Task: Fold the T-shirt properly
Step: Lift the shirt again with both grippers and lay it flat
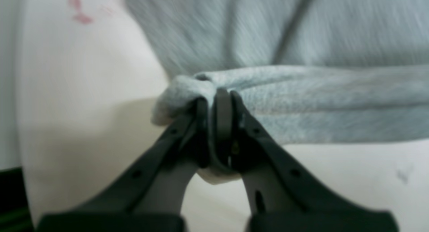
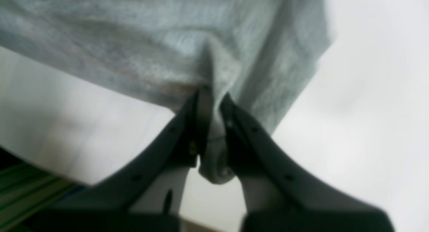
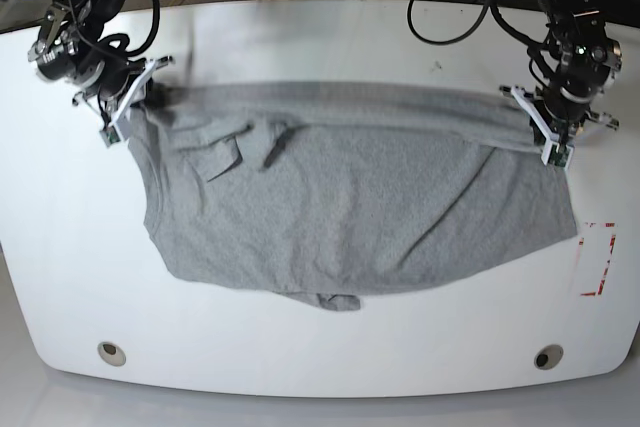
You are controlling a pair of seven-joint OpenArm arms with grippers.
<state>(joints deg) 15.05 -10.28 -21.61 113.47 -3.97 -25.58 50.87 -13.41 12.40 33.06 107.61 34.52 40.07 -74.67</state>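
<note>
The heather-grey T-shirt (image 3: 350, 197) lies spread across the white table, its far edge stretched taut between both grippers. No lettering shows. My left gripper (image 3: 535, 119) is shut on the shirt's far right corner; in the left wrist view the jaws (image 1: 218, 101) pinch bunched grey cloth (image 1: 301, 91). My right gripper (image 3: 135, 107) is shut on the far left corner; in the right wrist view the jaws (image 2: 212, 98) clamp a fold of the cloth (image 2: 167, 41). A sleeve flap (image 3: 225, 152) lies folded on the shirt near the left.
The white table (image 3: 320, 357) has two round holes near its front edge (image 3: 112, 352) (image 3: 547, 357). A red marking (image 3: 598, 259) sits on the table at the right. Cables lie behind the table's far edge (image 3: 440, 7).
</note>
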